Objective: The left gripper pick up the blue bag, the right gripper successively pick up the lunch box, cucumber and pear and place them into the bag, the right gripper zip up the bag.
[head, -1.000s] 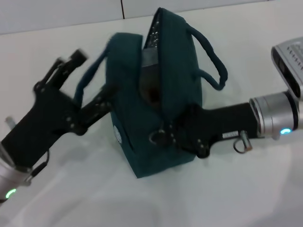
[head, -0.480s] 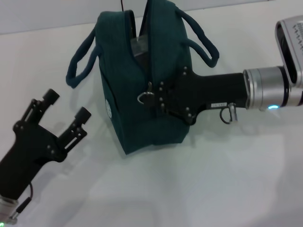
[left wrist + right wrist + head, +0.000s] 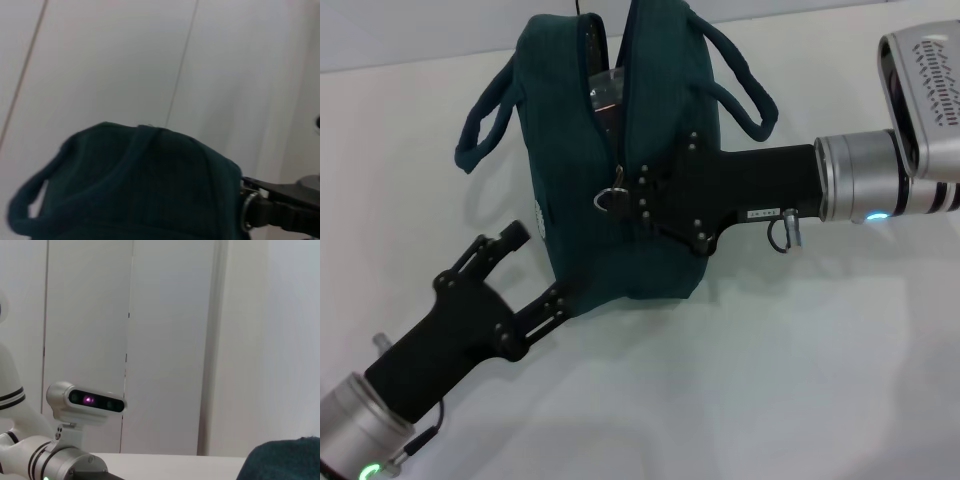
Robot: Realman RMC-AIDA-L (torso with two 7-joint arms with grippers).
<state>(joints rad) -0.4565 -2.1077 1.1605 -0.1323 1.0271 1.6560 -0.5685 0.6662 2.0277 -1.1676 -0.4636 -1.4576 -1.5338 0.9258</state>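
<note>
1. I'm looking down through the head cam at the blue bag, which is standing upright on the white table, its zipper running up the side facing me and still parted near the top, with something clear peeking out of the gap.
2. My right gripper is reaching in from the right, arm stretched out almost level, silver-white cuff well off to the side. Its claw is sitting right at the metal ring pull on the zipper. The fingers are looking pinched together there, but I honestly can't tell if they're actually clamping the ring or just touching it.
3. My left gripper is coming up from the lower left, arm angled diagonally toward the bag's bottom corner. Its fingers are spread apart: one is pointing up free beside the bag, the other is touching the bag's lower edge. It's not holding anything.
4. The two loop handles are sticking out to either side of the bag, nothing gripping them.
5. Left wrist cam is mostly showing the bag's dark fabric filling the lower part of the picture.
</note>
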